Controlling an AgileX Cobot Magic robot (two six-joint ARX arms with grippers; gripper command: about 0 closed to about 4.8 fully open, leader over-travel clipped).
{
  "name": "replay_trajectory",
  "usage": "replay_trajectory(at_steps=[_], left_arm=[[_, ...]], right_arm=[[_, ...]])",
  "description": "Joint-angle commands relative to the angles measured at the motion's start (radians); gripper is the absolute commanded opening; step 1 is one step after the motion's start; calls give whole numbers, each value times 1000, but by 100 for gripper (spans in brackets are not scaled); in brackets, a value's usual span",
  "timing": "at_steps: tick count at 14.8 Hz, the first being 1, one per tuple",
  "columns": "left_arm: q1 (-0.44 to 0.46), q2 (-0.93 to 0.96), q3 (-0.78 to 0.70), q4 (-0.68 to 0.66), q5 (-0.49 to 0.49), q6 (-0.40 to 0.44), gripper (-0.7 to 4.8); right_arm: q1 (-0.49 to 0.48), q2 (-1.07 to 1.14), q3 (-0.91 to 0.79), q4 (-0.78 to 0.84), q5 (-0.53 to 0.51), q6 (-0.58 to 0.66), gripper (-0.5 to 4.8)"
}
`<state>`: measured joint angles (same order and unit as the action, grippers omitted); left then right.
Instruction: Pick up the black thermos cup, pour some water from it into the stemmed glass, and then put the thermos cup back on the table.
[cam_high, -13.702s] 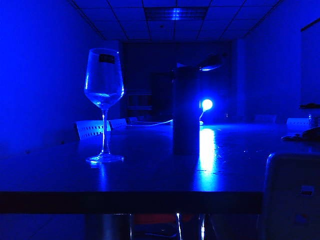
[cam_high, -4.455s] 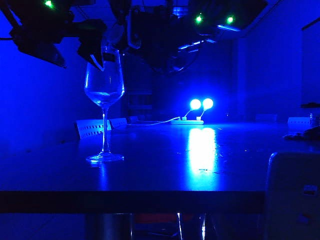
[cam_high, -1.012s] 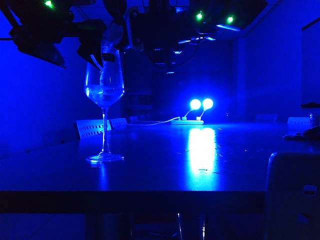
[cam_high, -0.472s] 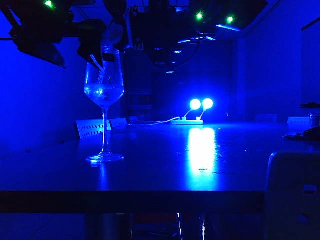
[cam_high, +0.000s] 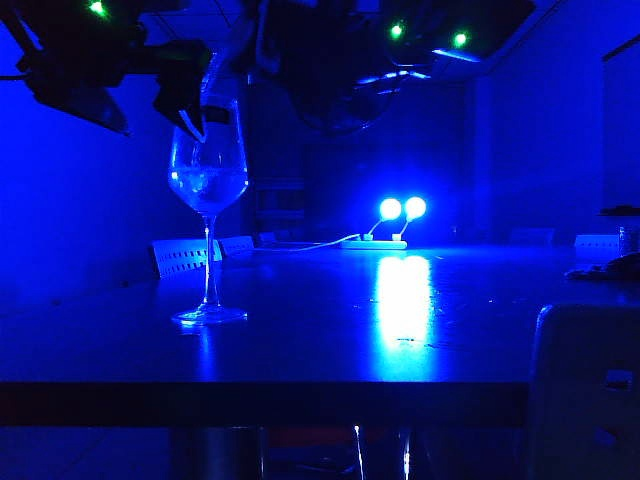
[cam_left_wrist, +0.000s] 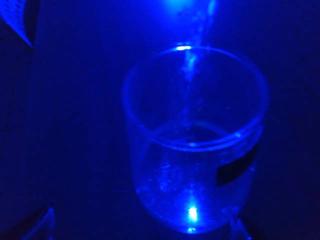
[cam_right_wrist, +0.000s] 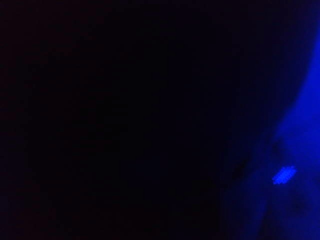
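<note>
The stemmed glass (cam_high: 208, 165) stands on the table (cam_high: 320, 350) at the left, partly filled with water. From above, the stemmed glass (cam_left_wrist: 195, 145) shows a thin stream of water (cam_left_wrist: 192, 60) falling into its bowl. My left gripper (cam_high: 188, 105) is beside the rim, open; its fingertips (cam_left_wrist: 44, 224) stand wide, one far from the bowl. The black thermos cup (cam_high: 232, 52) is tilted above the glass, its mouth over the rim. My right gripper (cam_high: 315, 65) is a dark mass at the top centre, holding it. The thermos cup (cam_right_wrist: 125, 120) blacks out the right wrist view.
Two bright lamps (cam_high: 401, 208) on a white power strip shine at the far side, with a glare strip on the tabletop. White perforated chair backs (cam_high: 185, 257) stand behind the glass. A pale box (cam_high: 585, 390) sits at the front right, small items (cam_high: 612, 266) at the right edge.
My right hand has rolled further, and the dark bulk above the glass has shifted with it. Water keeps running into the glass. The left gripper has stayed put.
</note>
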<state>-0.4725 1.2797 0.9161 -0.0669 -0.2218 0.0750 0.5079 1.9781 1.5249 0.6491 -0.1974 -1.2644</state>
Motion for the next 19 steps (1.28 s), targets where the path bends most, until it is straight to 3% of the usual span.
replay_trajectory(at_steps=[1, 4, 6, 9, 11, 15, 17, 19], left_arm=[[-1, -18, 4, 12, -6, 3, 479], [-1, -58, 4, 12, -6, 3, 479], [-1, -98, 4, 12, -2, 3, 479], [-2, -167, 4, -2, 13, -4, 479], [-2, -196, 4, 14, 134, -8, 479], [-32, -198, 4, -7, 197, -42, 479], [-32, -195, 4, 4, 310, -49, 479], [-32, -187, 3, 3, 317, -48, 479]], right_arm=[[1, -36, 14, 131, 56, 313, 138], [0, -68, 14, 129, 128, 665, 138], [0, -100, 12, 71, 195, 797, 138], [-12, -200, -46, 3, 216, 986, 138], [-23, -274, -128, -29, 270, 1050, 138], [-27, -463, -420, -26, 332, 1065, 138], [-43, -545, -552, -24, 333, 1131, 138], [-47, -564, -656, 12, 327, 1157, 138]])
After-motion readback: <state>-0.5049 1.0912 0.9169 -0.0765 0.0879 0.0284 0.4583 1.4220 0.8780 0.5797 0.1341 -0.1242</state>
